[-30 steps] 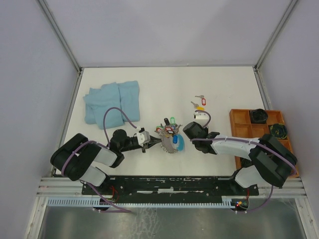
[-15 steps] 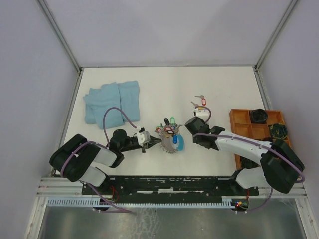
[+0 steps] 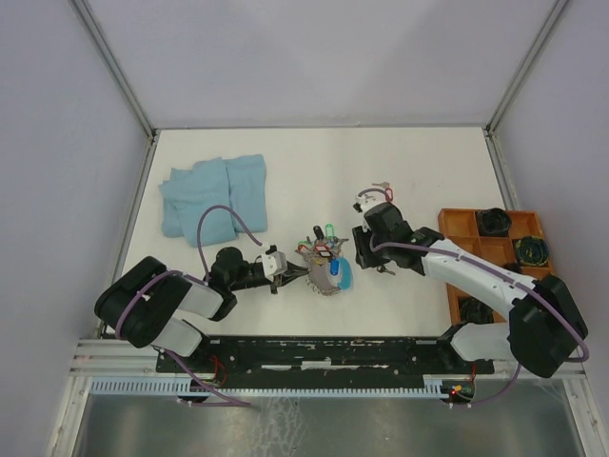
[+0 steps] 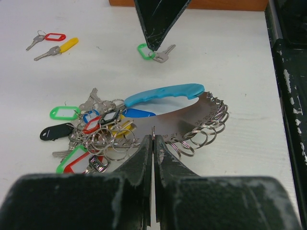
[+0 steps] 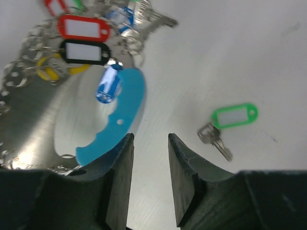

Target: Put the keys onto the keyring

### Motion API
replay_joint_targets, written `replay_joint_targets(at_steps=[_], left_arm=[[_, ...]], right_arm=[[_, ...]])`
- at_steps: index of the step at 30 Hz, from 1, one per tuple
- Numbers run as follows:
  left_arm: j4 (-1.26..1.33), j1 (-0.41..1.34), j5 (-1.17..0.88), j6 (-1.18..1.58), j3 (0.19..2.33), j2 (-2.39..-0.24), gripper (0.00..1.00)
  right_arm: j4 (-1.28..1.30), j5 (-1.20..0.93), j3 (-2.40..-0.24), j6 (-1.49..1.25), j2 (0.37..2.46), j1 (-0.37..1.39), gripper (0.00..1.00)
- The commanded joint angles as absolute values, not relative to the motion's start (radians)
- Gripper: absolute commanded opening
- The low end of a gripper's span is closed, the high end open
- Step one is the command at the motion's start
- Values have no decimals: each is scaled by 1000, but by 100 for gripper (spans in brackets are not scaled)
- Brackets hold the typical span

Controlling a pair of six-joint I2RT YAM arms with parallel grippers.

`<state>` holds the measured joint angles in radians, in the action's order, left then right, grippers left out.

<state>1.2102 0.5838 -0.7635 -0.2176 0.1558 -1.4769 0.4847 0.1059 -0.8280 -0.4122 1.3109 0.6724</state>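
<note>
The keyring is a metal plate with a blue handle and several split rings; it also shows in the top view. Several keys with coloured tags lie bunched on it. My left gripper is shut on one thin split ring at the plate's near edge. My right gripper is open and empty, low over the table between the blue handle and a loose green-tag key. This key also shows in the left wrist view. A red-tag key and a yellow-tag key lie loose farther back.
A crumpled light-blue cloth lies at the back left. An orange compartment tray with dark round parts stands at the right edge. The right forearm stretches over the table between the tray and the keyring.
My right wrist has swung toward the back and turned its fingers down beside the keyring. The green-tag key now lies uncovered on the table beside it. The left gripper has not moved.
</note>
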Motion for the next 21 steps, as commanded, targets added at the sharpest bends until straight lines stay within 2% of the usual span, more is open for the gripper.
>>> replay_joint_targets(at_steps=[1, 4, 6, 14, 18, 21], left_arm=[[1261, 582, -797, -248, 173, -1461, 3], [1267, 583, -805, -247, 175, -1467, 3], [1268, 582, -812, -246, 176, -1472, 3], [1266, 581, -849, -253, 184, -1483, 3], [1265, 582, -850, -255, 184, -1483, 3], [1265, 583, -850, -255, 182, -1481, 3]], right_arm=[[214, -176, -773, -186, 1238, 675, 43], [42, -325, -715, -45, 1227, 674, 42], [-19, -443, -694, 89, 1237, 675, 49], [-11, -630, -764, 242, 1360, 682, 63], [-31, -635, -776, 298, 1405, 718, 60], [-67, -624, -770, 322, 1421, 732, 52]])
